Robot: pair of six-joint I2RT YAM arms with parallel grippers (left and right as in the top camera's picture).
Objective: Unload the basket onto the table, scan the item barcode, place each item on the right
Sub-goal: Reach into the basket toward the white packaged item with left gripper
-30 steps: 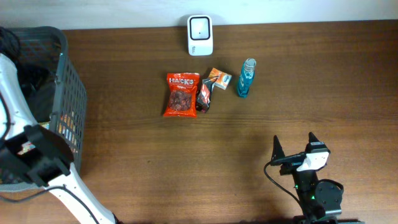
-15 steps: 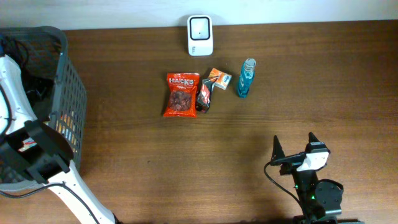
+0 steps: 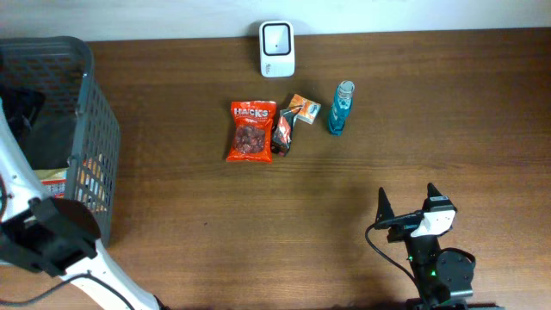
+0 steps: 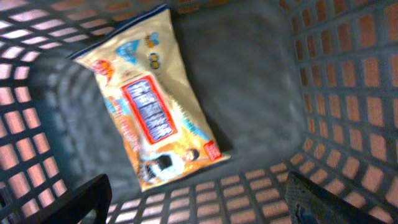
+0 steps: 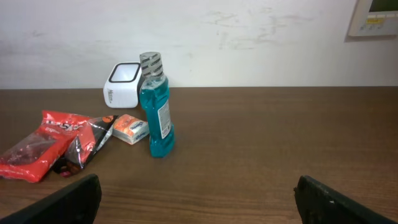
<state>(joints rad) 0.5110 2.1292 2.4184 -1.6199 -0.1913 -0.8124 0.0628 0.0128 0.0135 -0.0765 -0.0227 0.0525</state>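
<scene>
**A:** Where is the item sitting, and what are the arms doing?

**B:** The snack bag (image 4: 152, 118) is lying flat on the floor of the basket (image 3: 95, 129), which is standing at the bench's (image 3: 362, 172) left edge. The left end effector (image 4: 205, 205) is hanging over it with its fingers spread wide and gripping nothing. The right end effector (image 3: 406, 202) is resting near the front edge, also spread wide and empty.

**A:** What is worrying you from here?

**B:** The bag is lying close against the mesh, so I'm thinking a finger reaching down could be snagging the grid or pinching only loose film. The printed front is facing up, so the barcode is probably hiding underneath and the bag may be needing a turn. The scanner (image 3: 276, 48) is also sitting well apart, at the middle of the back edge, so a weak grip could be slipping on that long carry.

**A:** What is each view giving you that the others aren't?

**B:** Only the left wrist camera is showing the whole bag and how wide those fingers are standing. From overhead the basket walls are hiding most of it, but that view is laying out the route to the scanner. The right wrist camera is looking low across the bench, showing the blue bottle (image 5: 155, 106) standing upright beside the small box (image 5: 130, 129) and the red packet (image 5: 38, 152).
</scene>
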